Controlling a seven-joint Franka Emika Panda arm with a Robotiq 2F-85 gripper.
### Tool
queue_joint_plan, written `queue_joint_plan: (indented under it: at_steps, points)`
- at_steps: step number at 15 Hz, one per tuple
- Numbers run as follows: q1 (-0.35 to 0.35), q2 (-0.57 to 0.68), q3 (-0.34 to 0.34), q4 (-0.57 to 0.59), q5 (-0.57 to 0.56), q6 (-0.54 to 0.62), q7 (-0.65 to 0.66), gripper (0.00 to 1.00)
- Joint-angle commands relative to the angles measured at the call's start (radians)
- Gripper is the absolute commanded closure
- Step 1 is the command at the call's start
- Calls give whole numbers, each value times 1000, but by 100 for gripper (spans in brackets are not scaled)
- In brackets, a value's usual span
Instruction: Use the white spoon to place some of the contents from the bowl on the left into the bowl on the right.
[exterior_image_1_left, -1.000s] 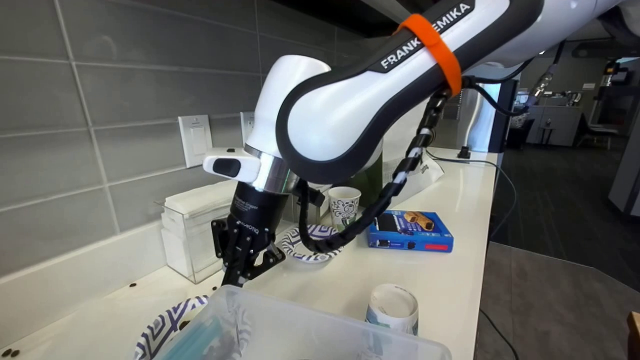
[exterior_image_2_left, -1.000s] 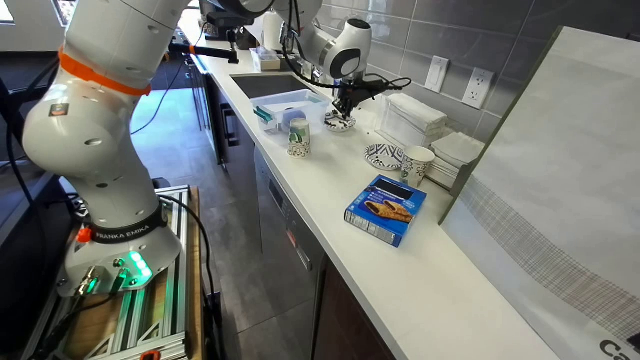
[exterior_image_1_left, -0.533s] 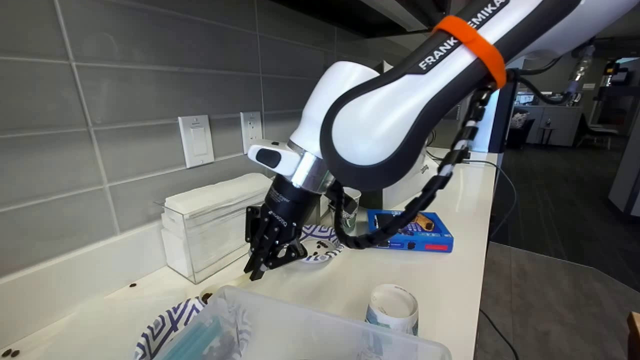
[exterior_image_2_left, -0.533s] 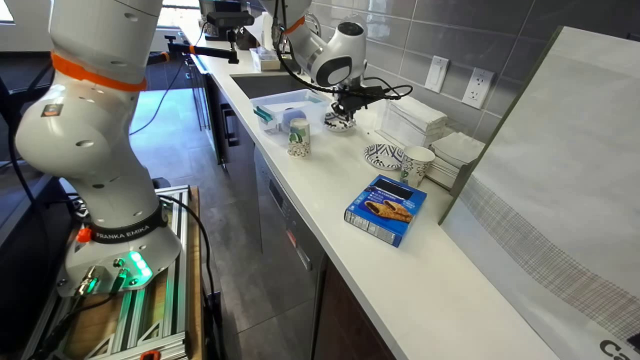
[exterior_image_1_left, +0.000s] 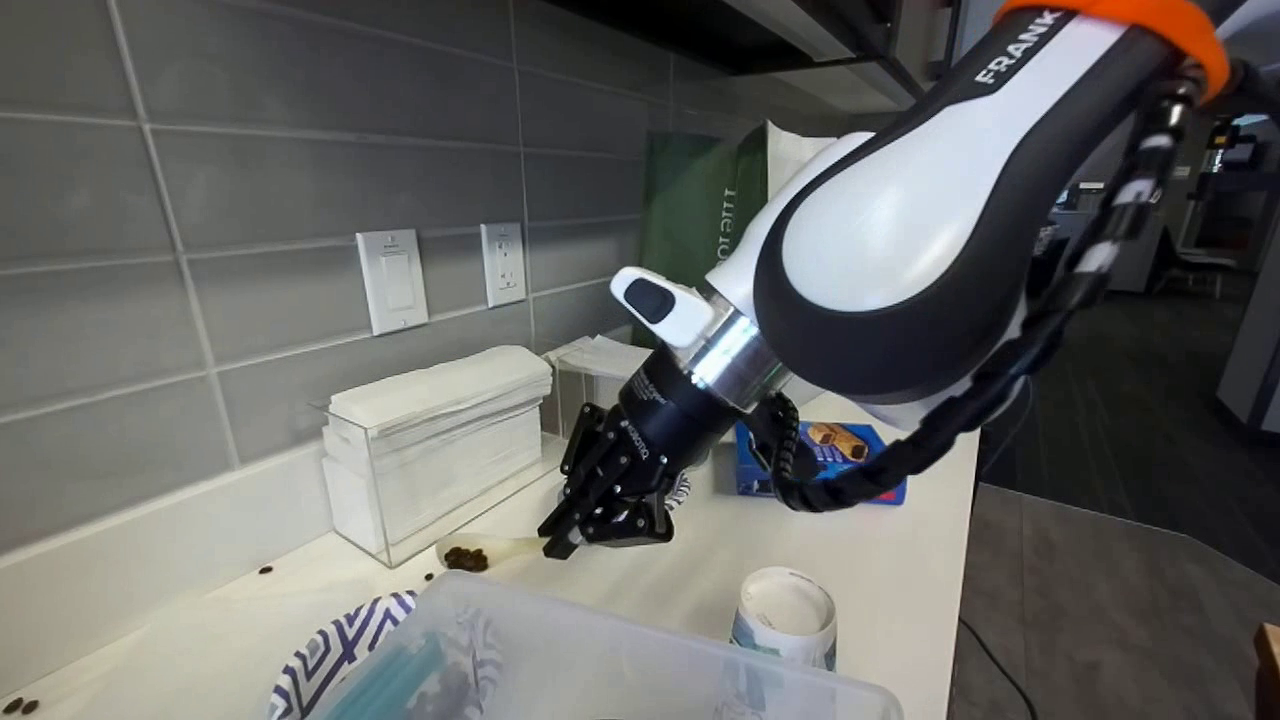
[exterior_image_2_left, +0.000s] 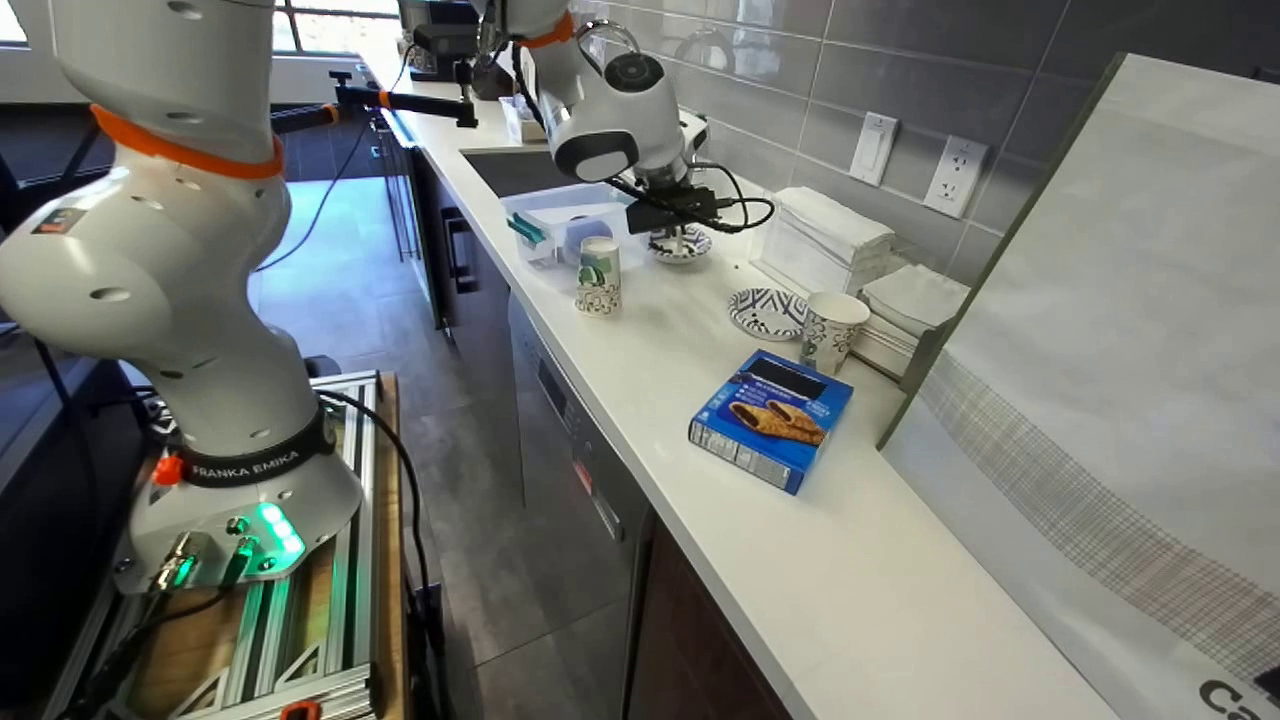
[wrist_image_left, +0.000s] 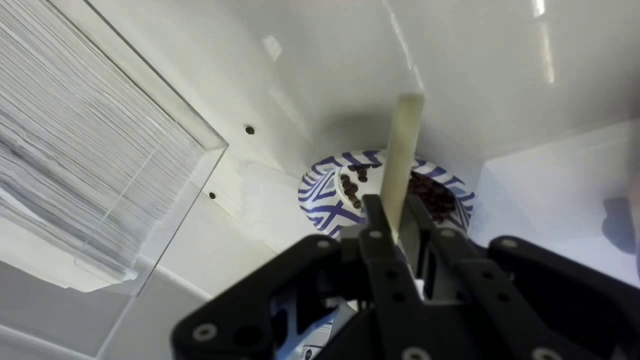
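The hand (exterior_image_1_left: 556, 538) grips the white spoon (exterior_image_1_left: 508, 546), beans (exterior_image_1_left: 466, 559) at its end, long axis toward the tiled wall (exterior_image_1_left: 300, 320); the right bowl (exterior_image_2_left: 782, 302) lies off to the spoon's side along the surface (exterior_image_2_left: 660, 370), likely wanting a level sideways carry.

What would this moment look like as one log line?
claw: shut on spoon; spoon: carrying dark beans; receiving bowl: this load not yet delivered

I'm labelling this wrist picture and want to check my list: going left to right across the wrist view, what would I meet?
Napkins → a loose bean → another bean → the bowl → the clear bin.
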Motion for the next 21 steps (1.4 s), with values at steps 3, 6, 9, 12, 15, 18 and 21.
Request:
queue_joint_plan:
  at_steps: [3, 6, 9, 12, 15, 18, 21]
  points:
    - [-92, -8, 117, -34, 71, 56, 0, 87]
    - [-108, -9, 126, -39, 75, 56, 0, 87]
    - [-110, -9, 128, -39, 75, 56, 0, 97]
    - [44, -121, -75, -90, 82, -8, 110, 97]
    - [172, -178, -264, -136, 24, -82, 247, 97]
    - [232, -213, -363, -150, -67, -173, 400, 97]
    - [255, -252, -410, -144, -164, -255, 568, 97]
